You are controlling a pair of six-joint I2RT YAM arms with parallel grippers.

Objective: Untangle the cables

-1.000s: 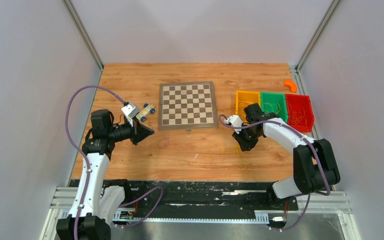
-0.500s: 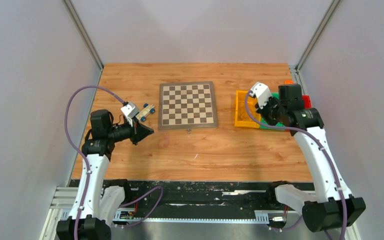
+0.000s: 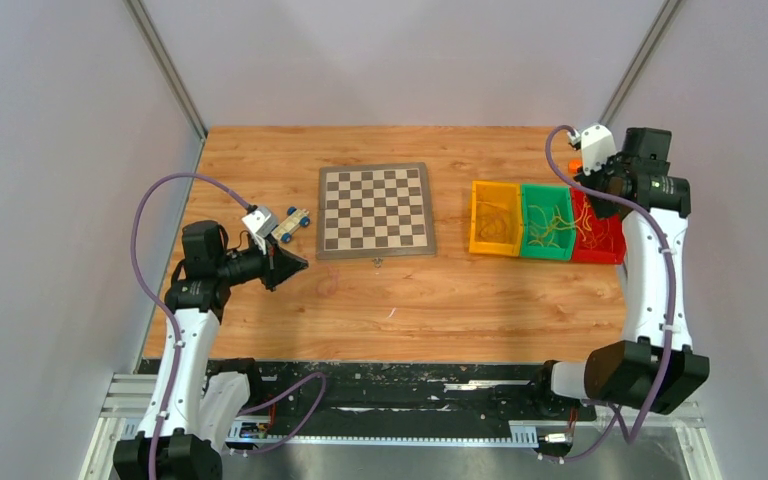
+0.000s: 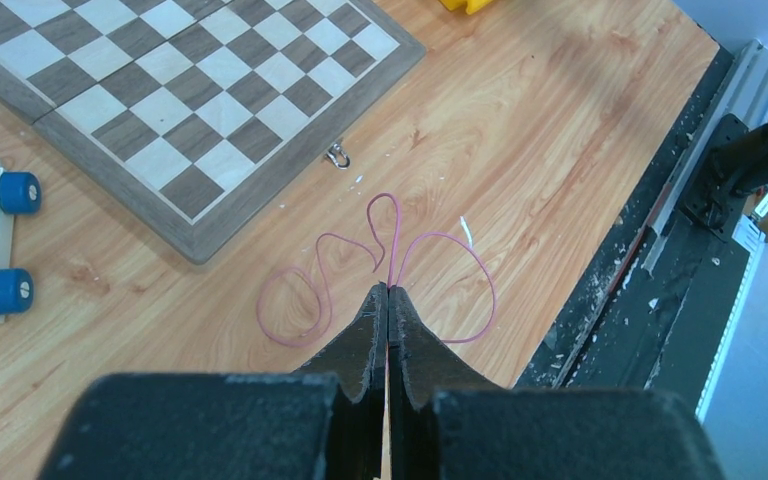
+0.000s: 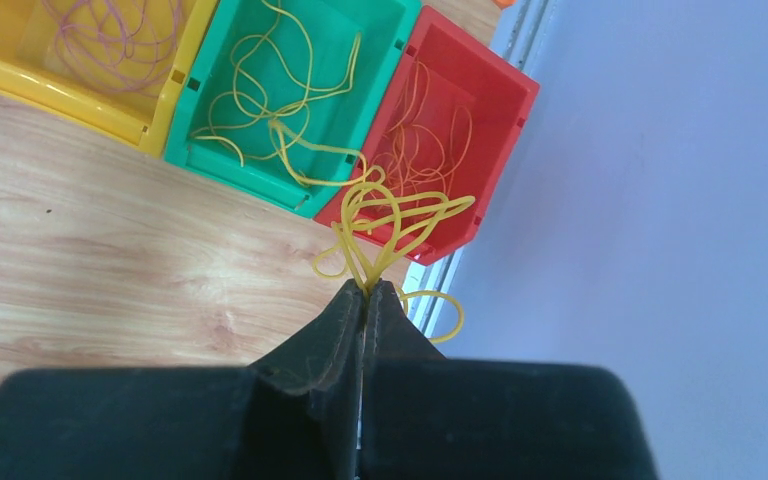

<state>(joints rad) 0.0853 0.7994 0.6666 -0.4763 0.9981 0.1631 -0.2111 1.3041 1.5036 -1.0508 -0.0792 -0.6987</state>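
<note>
The right end effector (image 5: pixel 367 290), clamped on yellow cables (image 5: pixel 390 215), should release them squarely over the green bin (image 5: pixel 300 90). The left end effector (image 4: pixel 388 295) seems clamped on a pink cable (image 4: pixel 300 300).

Toy car (image 3: pixel 293 222) left of chessboard (image 3: pixel 376 210); bins (image 3: pixel 545 187) right, holding cables (image 3: pixel 550 226).

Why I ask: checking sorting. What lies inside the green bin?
The green bin holds loose yellow cables, bare floor showing between them. One strand seems to climb out toward the right claw. Nothing covers them.
</note>
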